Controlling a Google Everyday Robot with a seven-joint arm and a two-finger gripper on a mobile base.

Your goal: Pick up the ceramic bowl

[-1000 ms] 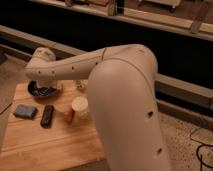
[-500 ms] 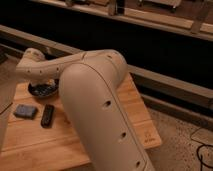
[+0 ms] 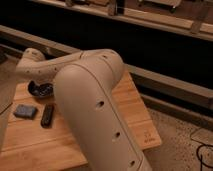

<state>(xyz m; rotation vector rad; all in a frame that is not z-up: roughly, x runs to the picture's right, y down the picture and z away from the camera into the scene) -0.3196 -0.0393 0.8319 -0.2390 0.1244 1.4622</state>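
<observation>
Camera view: and we're looking down past one huge beige robot arm (image 3: 95, 100) that fills the middle of the frame, its shell dotted with small dark holes.
Writing: one small printed mark (image 3: 146, 138) sits on the wood at about 4 o'clock, and it's too small to read. No other lettering can be made out.
Counter: one pale wooden counter (image 3: 135, 107), running from 8 o'clock across to 4 o'clock.
Ceramic bowl: one only! The ceramic bowl (image 3: 40, 90) is dark and glossy, sitting on the counter at 9 o'clock, near its far left corner. Its right side is cut off by the arm.
End effector: the end effector (image 3: 37, 77) is out at the tip of the arm, at 9 o'clock, right above the ceramic bowl. Clenched or released? Cannot tell, and whether it touches the rim can't be made out either.
Blue object: one, a flat blue object (image 3: 25, 111) lying at 8 o'clock, nearer the camera than the bowl and apart from it.
Black object: one, a slim black bar (image 3: 47, 115), just beside the blue object on its 3 o'clock side, not touching it.
Backdrop: dark wall from 10 to 2 o'clock, crossed by wooden rails (image 3: 160, 20).
Floor: speckled floor (image 3: 175, 127) at 4 o'clock, with one dark cable (image 3: 204, 150) looping at 5 o'clock.
</observation>
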